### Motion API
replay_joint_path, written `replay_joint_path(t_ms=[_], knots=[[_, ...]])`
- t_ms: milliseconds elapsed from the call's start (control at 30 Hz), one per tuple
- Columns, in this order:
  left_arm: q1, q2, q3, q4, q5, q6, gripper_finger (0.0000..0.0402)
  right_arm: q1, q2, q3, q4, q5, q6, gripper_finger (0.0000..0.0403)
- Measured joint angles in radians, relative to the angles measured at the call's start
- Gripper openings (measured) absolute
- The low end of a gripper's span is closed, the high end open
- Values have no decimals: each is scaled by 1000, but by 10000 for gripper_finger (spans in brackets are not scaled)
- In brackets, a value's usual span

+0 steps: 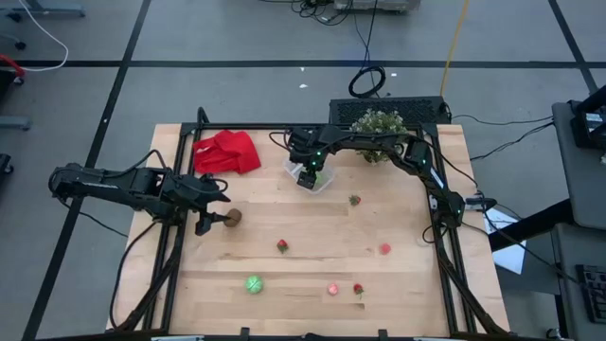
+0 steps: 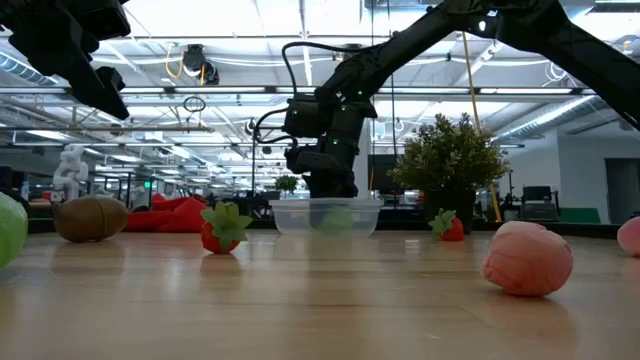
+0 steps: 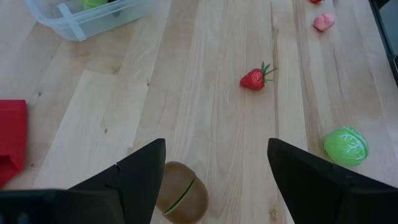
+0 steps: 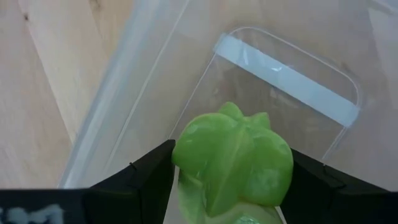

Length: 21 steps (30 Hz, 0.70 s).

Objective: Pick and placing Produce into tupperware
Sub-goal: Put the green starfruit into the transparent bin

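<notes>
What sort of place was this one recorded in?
Probably a large open lab or workshop: exposed ceiling trusses with strip lights, cables on a taped floor, and a wooden table framed by two robot arms.

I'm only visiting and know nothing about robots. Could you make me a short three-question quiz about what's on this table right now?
1. True or false: the right gripper is over the small clear plastic rectangular container.
2. What lies just ahead of the left gripper, whose fingers are spread? A) the red toy strawberry B) the brown oval toy fruit C) the round green toy cabbage
3. What colour is the lobed toy vegetable between the right gripper's fingers?

Key: 1 true; 2 B; 3 green.
</notes>
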Motion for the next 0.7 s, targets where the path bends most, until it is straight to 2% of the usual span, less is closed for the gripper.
replay_joint_path(t_ms=[367, 700], knots=[[0, 0, 0, 0, 0, 0, 285, 0, 1, 5, -17, 1, -2, 233], [0, 0, 0, 0, 0, 0, 285, 0, -58, 7, -22, 7, 2, 233]])
